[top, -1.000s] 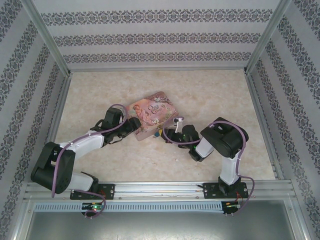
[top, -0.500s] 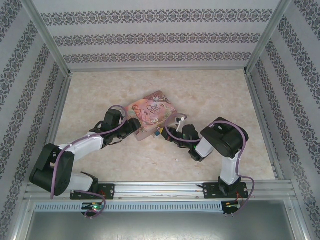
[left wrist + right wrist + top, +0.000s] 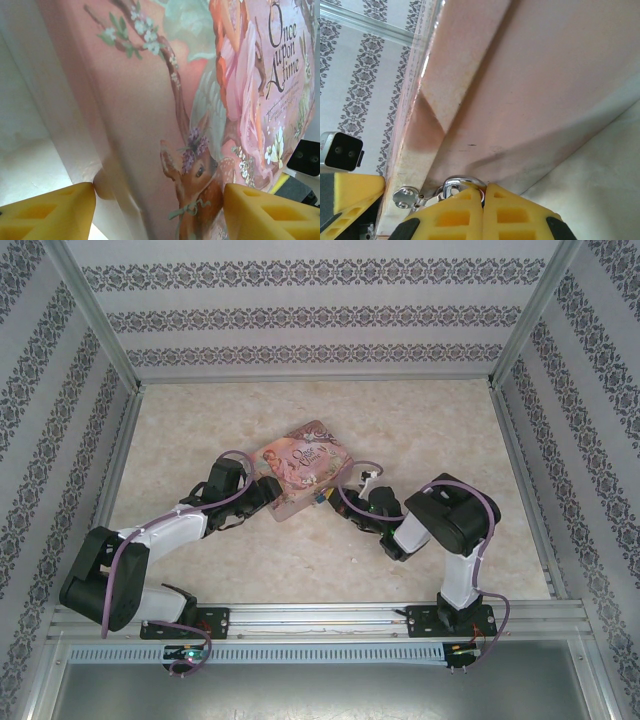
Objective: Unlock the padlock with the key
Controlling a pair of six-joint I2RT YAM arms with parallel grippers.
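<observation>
Patterned walls (image 3: 300, 315) are enclosing a pale, marbled tabletop (image 3: 430, 430). Two black-and-white arms are reaching in from the near edge. The left arm (image 3: 160, 530) is stretching up and to the right, and the right arm (image 3: 450, 530) is bending up and to the left. Both are meeting at a pink tin (image 3: 300, 462), which is lying near the middle of the tabletop. Its illustrated lid is facing up and reading "Once upon a time".

The left pincer (image 3: 267, 497) is sitting at the tin's near left corner. In the left wrist view its yellow fingers (image 3: 50, 212) are standing wide apart with the tin's corner between them. One fingertip is lying right at the tin's rounded edge, but I cannot tell whether the fingers are actually pressing the tin.

The right pincer (image 3: 340, 504) is pointing at the tin's near right side. In the right wrist view its two yellow fingertips are pressing together, with only a thin seam between them. They are probably pinching the small padlock.

The padlock (image 3: 320, 499) is showing as a tiny teal speck just beside the tin's near edge, at the tips of the right pincer. Its silver shackle (image 3: 461, 181) is poking out just above those fingertips. It is sitting close against the tin's side wall, beside a small silver hasp (image 3: 405, 195).
</observation>
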